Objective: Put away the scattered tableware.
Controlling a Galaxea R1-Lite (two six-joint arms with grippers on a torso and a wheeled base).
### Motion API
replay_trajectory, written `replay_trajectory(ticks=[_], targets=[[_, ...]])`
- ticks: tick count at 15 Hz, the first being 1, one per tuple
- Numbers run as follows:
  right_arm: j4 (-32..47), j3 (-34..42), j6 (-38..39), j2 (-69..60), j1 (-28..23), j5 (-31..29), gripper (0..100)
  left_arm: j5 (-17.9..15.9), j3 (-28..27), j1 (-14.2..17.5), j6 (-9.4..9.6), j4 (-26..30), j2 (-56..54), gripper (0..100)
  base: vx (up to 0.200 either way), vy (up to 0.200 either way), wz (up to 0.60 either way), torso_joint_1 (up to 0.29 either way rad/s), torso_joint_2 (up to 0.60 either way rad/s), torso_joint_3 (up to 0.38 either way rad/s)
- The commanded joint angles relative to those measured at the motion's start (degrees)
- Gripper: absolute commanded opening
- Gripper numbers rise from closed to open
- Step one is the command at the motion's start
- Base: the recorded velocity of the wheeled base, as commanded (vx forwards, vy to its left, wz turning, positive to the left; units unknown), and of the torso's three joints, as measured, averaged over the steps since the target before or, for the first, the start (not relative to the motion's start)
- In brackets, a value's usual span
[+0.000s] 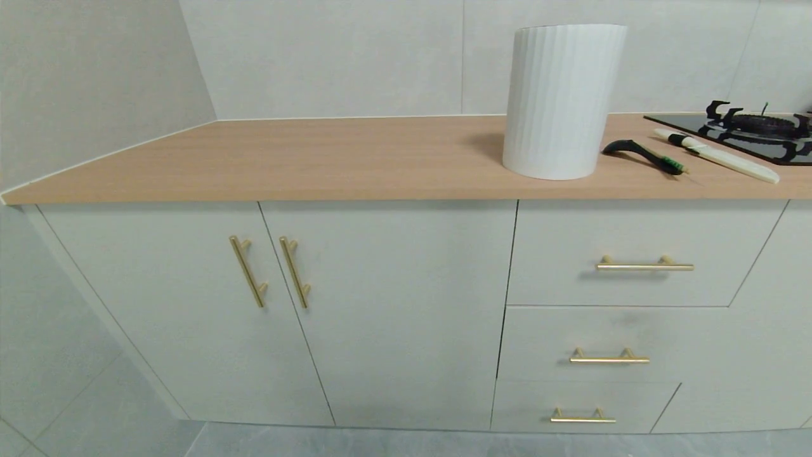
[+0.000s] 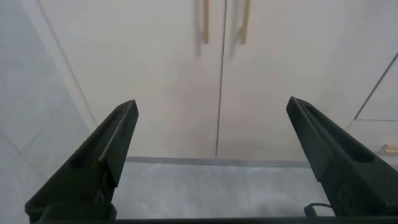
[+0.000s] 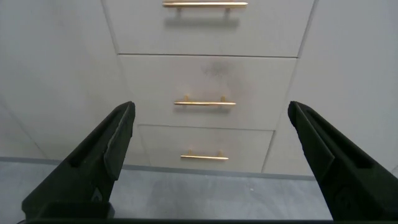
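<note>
Tableware lies at the right end of the counter [image 1: 317, 158]; both hands hang low in front of the cabinets, spread and holding nothing.

Left hand [image 2: 211, 107] has its fingers wide apart, touching nothing, and faces the seam of the two cabinet doors [image 2: 186, 81] just above the floor. Right hand [image 3: 211, 109] is spread just as wide and also touches nothing; it faces the stack of drawers [image 3: 205, 81], with the middle gold handle [image 3: 204, 102] between its fingers. On the counter, a black utensil [image 1: 644, 155] lies just beside the base of an upright white ribbed holder [image 1: 558, 101]. A white utensil [image 1: 717, 155] lies at a slant by the front of the hob [image 1: 755, 130]. Both sit near the counter's front edge. A long stretch of wood runs from the holder to the left wall corner.
</note>
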Motion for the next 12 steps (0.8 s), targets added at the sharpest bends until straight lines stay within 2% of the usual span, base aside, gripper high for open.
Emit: replay_trajectory(ticks=[1, 3, 6, 12], targets=[[0.0, 0.0, 0.0, 0.1, 0.0, 0.0, 100, 0.1, 0.0, 0.0, 0.00, 0.0, 0.0, 100, 0.000, 0.000, 0.00, 0.000, 0.00, 0.000], [0.0, -0.1, -0.1, 0.1, -0.1, 0.1, 100, 0.1, 0.0, -0.1, 0.00, 0.0, 0.0, 100, 0.000, 0.000, 0.00, 0.000, 0.00, 0.000], [0.0, 0.0, -0.1, 0.1, 0.0, 0.1, 100, 0.1, 0.0, -0.1, 0.00, 0.0, 0.0, 100, 0.000, 0.000, -0.60, 0.004, 0.00, 0.007], [0.0, -0.1, -0.1, 0.1, 0.0, 0.1, 100, 0.1, 0.0, -0.1, -0.09, 0.0, 0.0, 100, 0.000, 0.000, 0.00, 0.000, 0.00, 0.000]])
